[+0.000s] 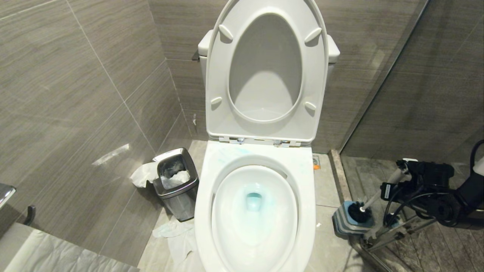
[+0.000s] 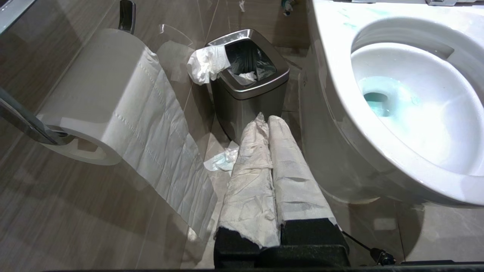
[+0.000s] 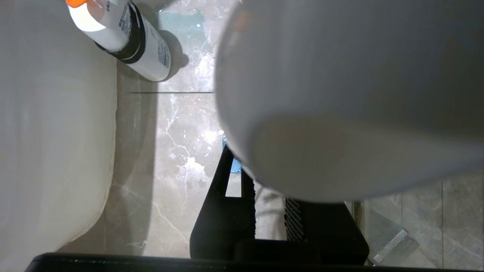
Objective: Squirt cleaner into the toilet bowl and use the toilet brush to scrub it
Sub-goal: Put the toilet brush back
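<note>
Right fingers around toilet brush handle

Your head view looks steeply down on the toilet bowl; the left wrist view shares it (from low beside)

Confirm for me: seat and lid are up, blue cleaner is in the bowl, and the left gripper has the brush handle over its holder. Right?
Not quite. It is the right gripper that has the toilet brush handle, its head at the holder, as the head view shows. The left gripper sits shut and empty by the steel bin. Seat up and blue cleaner in the toilet bowl are correct.
</note>
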